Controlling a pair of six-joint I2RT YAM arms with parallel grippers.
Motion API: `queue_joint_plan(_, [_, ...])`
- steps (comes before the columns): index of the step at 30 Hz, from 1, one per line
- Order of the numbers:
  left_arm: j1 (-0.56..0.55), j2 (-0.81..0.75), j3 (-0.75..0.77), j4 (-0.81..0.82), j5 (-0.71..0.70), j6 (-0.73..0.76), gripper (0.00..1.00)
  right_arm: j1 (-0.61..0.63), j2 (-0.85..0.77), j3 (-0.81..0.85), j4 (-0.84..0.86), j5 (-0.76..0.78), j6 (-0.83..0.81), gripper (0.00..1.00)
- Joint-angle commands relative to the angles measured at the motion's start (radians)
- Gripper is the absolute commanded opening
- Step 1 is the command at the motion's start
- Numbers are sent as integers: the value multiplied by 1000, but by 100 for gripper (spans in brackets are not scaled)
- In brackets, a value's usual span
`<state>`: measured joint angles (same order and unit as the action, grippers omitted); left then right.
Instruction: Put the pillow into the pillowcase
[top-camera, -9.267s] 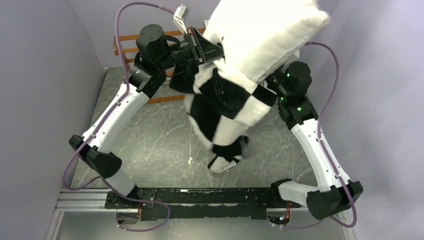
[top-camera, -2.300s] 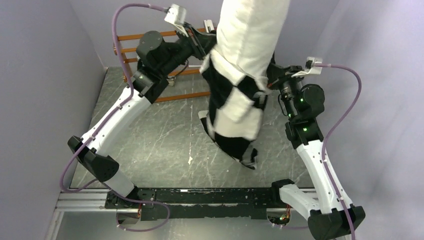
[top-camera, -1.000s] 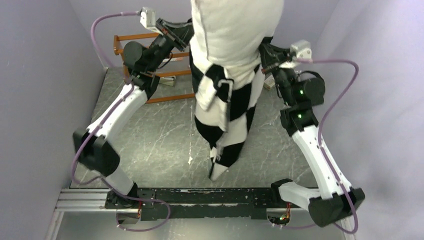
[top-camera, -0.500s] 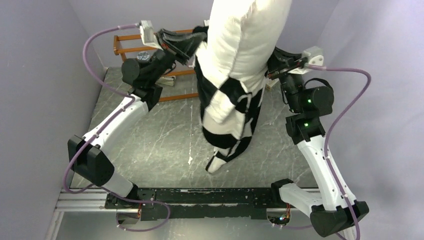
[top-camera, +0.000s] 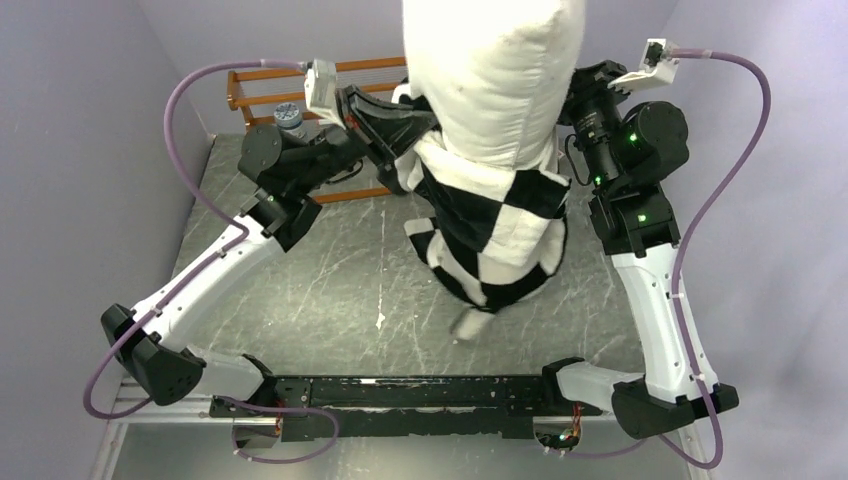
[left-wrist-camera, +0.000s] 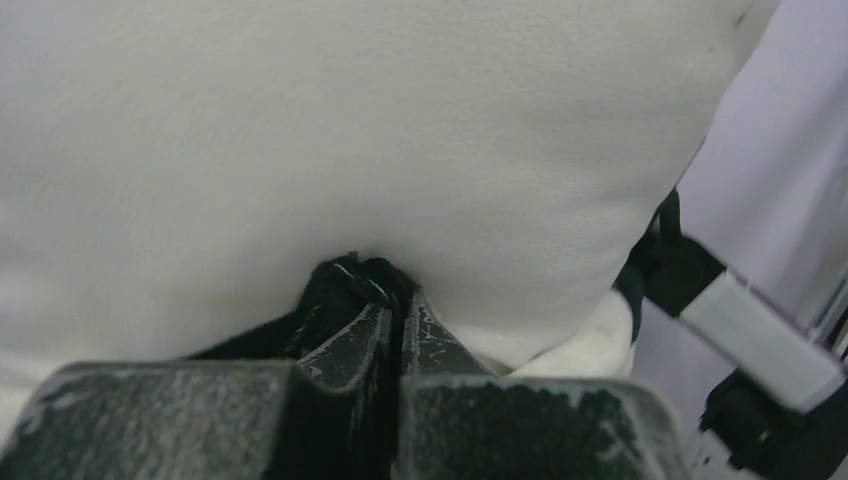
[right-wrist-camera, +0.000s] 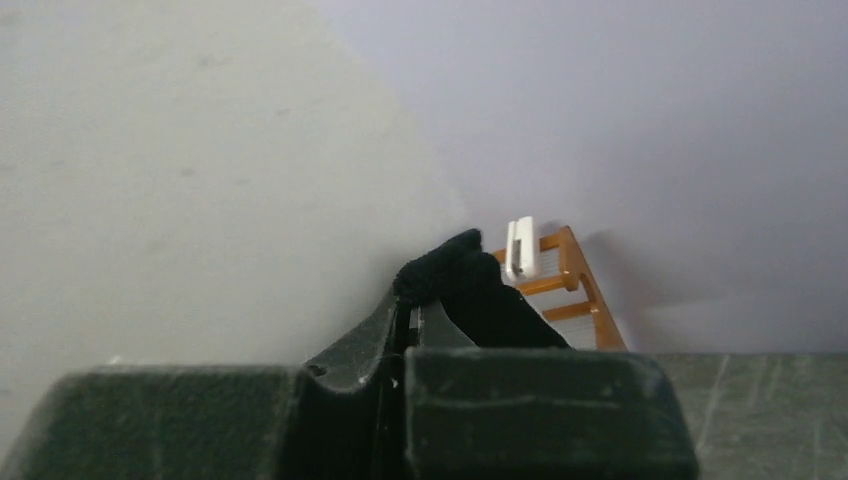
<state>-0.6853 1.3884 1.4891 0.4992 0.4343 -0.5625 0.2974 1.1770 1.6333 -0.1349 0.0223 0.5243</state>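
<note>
From above, the pillow (top-camera: 495, 80) stands upright in the air at 12 o'clock in the view, its upper part bare; its lower part sits inside the pillowcase (top-camera: 500, 235), which hangs beneath it toward the centre of the table (top-camera: 300, 290); the left gripper (top-camera: 400, 125) meets the sack's mouth at the pillow's 9 o'clock and the right gripper (top-camera: 572, 100) at its 3 o'clock; a wooden rack (top-camera: 260, 75) stands at 11 o'clock.

In the left wrist view, white pillow (left-wrist-camera: 350, 120) fills the frame from 9 through 12 to 2 o'clock; the left gripper (left-wrist-camera: 395, 300) has its jaws pressed together on a black fold of pillowcase (left-wrist-camera: 345, 275), tight against the cushion.

In the right wrist view, the pillow (right-wrist-camera: 180, 150) covers the side from 7 to 12 o'clock; the right gripper (right-wrist-camera: 412, 315) is clamped on a black tuft of pillowcase (right-wrist-camera: 450, 265); the rack (right-wrist-camera: 570, 275) shows just past it at 3 o'clock, against the wall (right-wrist-camera: 650, 120).
</note>
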Motion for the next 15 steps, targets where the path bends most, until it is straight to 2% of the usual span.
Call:
queue_joint_plan(1, [-2, -26, -50, 203, 98, 289, 5, 4, -4, 22, 204, -125, 7, 0])
queue_joint_plan(3, [-2, 19, -24, 279, 98, 394, 5, 5, 0, -33, 417, -199, -44, 0])
queue_joint_plan(5, [-2, 75, 47, 338, 81, 484, 5, 5, 36, 28, 503, -289, -154, 0])
queue_joint_plan(7, [2, 130, 166, 281, 6, 530, 5, 5, 58, 63, 569, -446, -278, 0])
queue_joint_plan(9, [6, 128, 173, 251, -58, 534, 5, 5, 3, -56, 713, -523, -301, 0])
queue_joint_plan(11, [22, 101, 108, 227, -191, 507, 5, 5, -70, -199, 827, -597, -297, 0])
queue_joint_plan(12, [59, 92, 68, 255, -264, 401, 5, 5, -96, -248, 838, -641, -286, 0])
queue_joint_plan(13, [153, 91, 24, 316, -301, 245, 5, 4, -121, -290, 832, -674, -273, 0])
queue_joint_plan(15, [264, 113, -38, 469, -307, -89, 5, 6, -154, -372, 860, -691, -260, 0])
